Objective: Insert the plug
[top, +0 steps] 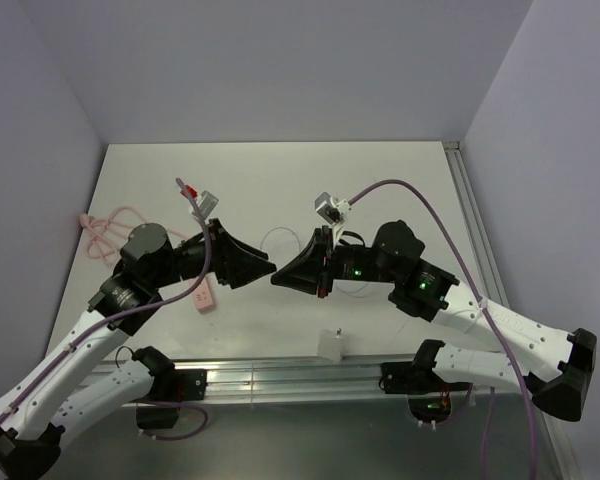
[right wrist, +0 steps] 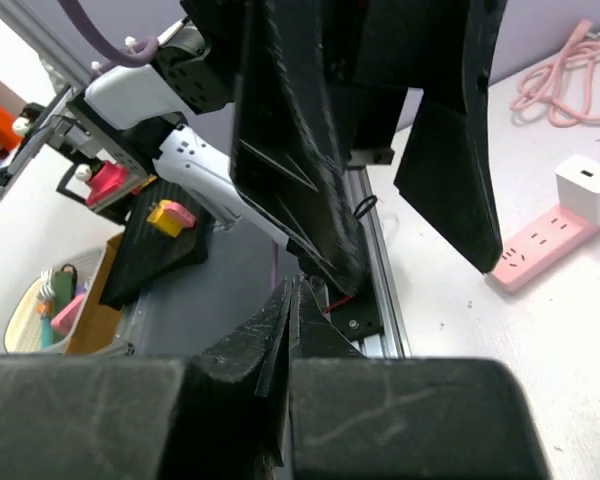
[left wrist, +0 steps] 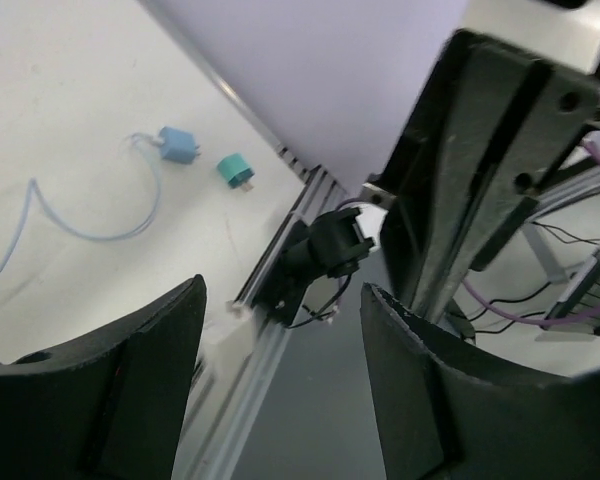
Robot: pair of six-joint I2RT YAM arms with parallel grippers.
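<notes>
A pink socket strip [right wrist: 540, 250] with a pink cord [right wrist: 565, 75], a white adapter [right wrist: 590, 188], purple cables [top: 430, 205] (pale lilac), and a thin whitish-grey wire [top: 280, 230] on the white table [top: 380, 180].

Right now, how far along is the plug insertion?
Done: nothing visible. The plug lies on the table near its edge, not in the pink socket strip. In hand: nothing; the left gripper is open and empty, the right gripper shut on nothing visible. Left: grasp the plug, carry it to the strip, push it in.
</notes>
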